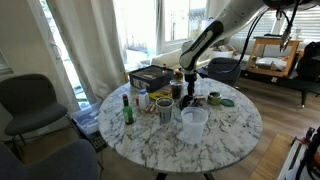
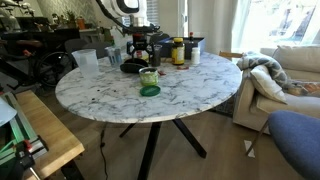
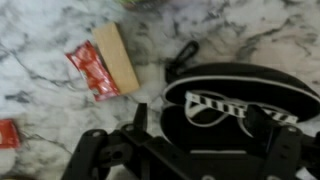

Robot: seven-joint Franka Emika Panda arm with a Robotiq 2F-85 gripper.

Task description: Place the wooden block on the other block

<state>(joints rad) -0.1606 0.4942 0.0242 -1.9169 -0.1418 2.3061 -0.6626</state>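
Note:
In the wrist view a light wooden block [image 3: 115,55] lies flat on the marble table, touching a red packet [image 3: 88,70]. I see no other block. My gripper [image 3: 210,128] is open and empty, its fingers spread over an open black glasses case [image 3: 245,78] holding striped sunglasses [image 3: 235,108]. The block is apart from the fingers, up and to the left. In both exterior views the gripper [image 1: 188,86] [image 2: 136,47] hangs low over clutter at the back of the round table; the block is too small to make out there.
The round marble table [image 1: 230,135] [image 2: 190,95] carries a clear plastic cup [image 1: 194,124], a green bottle [image 1: 127,110], jars, a green lid [image 2: 150,90] and a box [image 1: 150,75]. A second red packet [image 3: 8,131] lies at the wrist view's left edge. Chairs stand around.

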